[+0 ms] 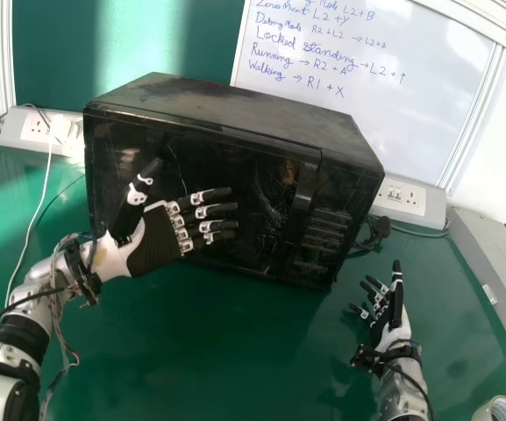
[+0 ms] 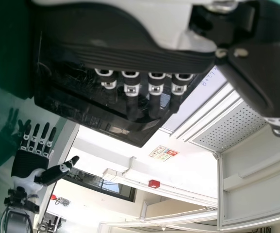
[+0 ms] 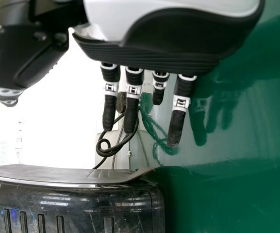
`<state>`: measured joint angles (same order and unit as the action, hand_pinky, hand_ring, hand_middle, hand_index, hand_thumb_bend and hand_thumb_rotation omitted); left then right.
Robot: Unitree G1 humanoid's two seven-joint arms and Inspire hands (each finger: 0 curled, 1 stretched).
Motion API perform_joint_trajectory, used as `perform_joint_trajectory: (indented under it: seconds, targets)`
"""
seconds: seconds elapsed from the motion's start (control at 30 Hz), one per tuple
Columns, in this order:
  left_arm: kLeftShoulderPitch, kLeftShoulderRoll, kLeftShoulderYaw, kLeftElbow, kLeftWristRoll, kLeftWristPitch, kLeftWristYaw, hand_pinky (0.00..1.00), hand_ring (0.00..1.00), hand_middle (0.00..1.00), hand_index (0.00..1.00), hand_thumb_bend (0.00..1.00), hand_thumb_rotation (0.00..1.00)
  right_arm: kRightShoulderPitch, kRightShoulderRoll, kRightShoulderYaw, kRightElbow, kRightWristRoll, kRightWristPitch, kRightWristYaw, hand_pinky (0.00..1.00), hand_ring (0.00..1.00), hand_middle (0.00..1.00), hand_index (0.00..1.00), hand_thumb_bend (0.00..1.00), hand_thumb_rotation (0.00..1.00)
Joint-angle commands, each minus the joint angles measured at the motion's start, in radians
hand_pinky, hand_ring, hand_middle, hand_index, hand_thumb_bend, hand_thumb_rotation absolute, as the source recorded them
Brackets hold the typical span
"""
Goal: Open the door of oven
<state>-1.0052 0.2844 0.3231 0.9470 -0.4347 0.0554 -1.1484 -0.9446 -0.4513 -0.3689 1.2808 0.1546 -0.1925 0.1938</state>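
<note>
The black oven (image 1: 226, 123) stands on the green table in the head view, its door side facing the robot and its door looking closed. A vertical handle (image 1: 303, 189) runs beside the slotted panel at the door's right. My left hand (image 1: 158, 239) is in front of the door's left part, fingers straight and pointing right, thumb up. In the left wrist view, my left hand (image 2: 130, 48) has the oven (image 2: 81, 104) behind its fingers. My right hand (image 1: 393, 320) stays right of the oven, apart from it, with fingers extended. The right wrist view shows my right hand (image 3: 149, 63) open near the oven (image 3: 72, 204).
Behind the oven are a whiteboard (image 1: 367, 88) and wall sockets (image 1: 410, 200), with a black plug and cable at the oven's right. Another socket strip (image 1: 24, 127) with a white cable is at the left. A tape roll (image 1: 498, 410) lies at the front right of the table (image 1: 209, 351).
</note>
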Motion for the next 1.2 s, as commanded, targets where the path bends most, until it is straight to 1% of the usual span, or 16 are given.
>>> perform_joint_trajectory:
  seconds: [0.0,0.07,0.17,0.27,0.4,0.53,0.63,0.83,0.9,0.97,1.1,1.17]
  targets:
    - [0.015,-0.004,-0.013,-0.01,0.0,0.002,0.001,0.72,0.96,0.99,1.0,1.0,0.88,0.025,0.006,-0.002,0.024,0.0,0.021,0.0,0.62,0.74,0.77,0.73,1.0,0.81]
    - [0.015,-0.008,-0.018,-0.007,0.004,-0.002,0.003,0.75,0.98,1.0,1.0,1.0,0.88,0.024,0.005,-0.001,0.024,0.0,0.023,0.0,0.62,0.74,0.76,0.72,1.0,0.81]
    - [0.017,-0.015,-0.025,-0.007,0.005,-0.003,0.01,0.9,1.0,1.0,1.0,1.0,0.88,0.025,0.005,-0.001,0.023,-0.001,0.021,0.002,0.62,0.73,0.77,0.74,1.0,0.81]
    - [0.022,-0.023,-0.035,-0.016,0.009,-0.014,0.026,0.94,1.0,1.0,1.0,1.0,0.88,0.026,0.005,0.001,0.023,-0.002,0.019,0.005,0.63,0.74,0.77,0.75,1.0,0.81]
    - [0.035,-0.033,-0.052,-0.04,0.016,-0.029,0.048,0.95,1.0,1.0,0.98,1.0,0.9,0.025,0.004,0.0,0.024,-0.001,0.022,0.003,0.64,0.73,0.77,0.73,1.0,0.81]
    - [0.045,-0.041,-0.073,-0.053,0.03,-0.053,0.061,0.96,1.0,1.0,0.95,1.0,0.95,0.024,0.006,-0.001,0.025,-0.001,0.024,0.001,0.64,0.74,0.77,0.74,1.0,0.81]
    - [0.047,-0.044,-0.092,-0.062,0.043,-0.048,0.07,0.96,1.0,1.0,0.94,1.0,0.94,0.023,0.005,-0.001,0.026,-0.001,0.026,0.001,0.64,0.74,0.77,0.74,1.0,0.81]
    - [0.046,-0.048,-0.112,-0.061,0.05,-0.046,0.07,0.96,1.0,1.0,0.96,1.0,0.94,0.021,0.008,-0.003,0.026,0.001,0.028,-0.003,0.64,0.74,0.77,0.73,0.98,0.82]
    - [0.044,-0.05,-0.116,-0.062,0.051,-0.049,0.074,0.93,1.0,1.0,0.95,1.0,0.94,0.022,0.008,-0.002,0.026,-0.001,0.023,0.0,0.63,0.74,0.77,0.73,1.0,0.81]
    - [0.043,-0.053,-0.119,-0.061,0.051,-0.052,0.079,0.92,1.0,0.99,0.95,1.0,0.94,0.023,0.008,0.0,0.025,-0.003,0.02,0.001,0.63,0.74,0.77,0.74,1.0,0.81]
    - [0.048,-0.056,-0.125,-0.069,0.056,-0.056,0.095,0.89,0.99,0.98,0.94,1.0,0.94,0.027,0.009,0.003,0.023,-0.005,0.017,0.0,0.65,0.75,0.78,0.75,1.0,0.81]
    - [0.051,-0.054,-0.129,-0.072,0.056,-0.053,0.094,0.9,0.99,0.99,0.95,1.0,0.94,0.029,0.009,0.004,0.023,-0.006,0.014,-0.003,0.66,0.75,0.78,0.75,1.0,0.81]
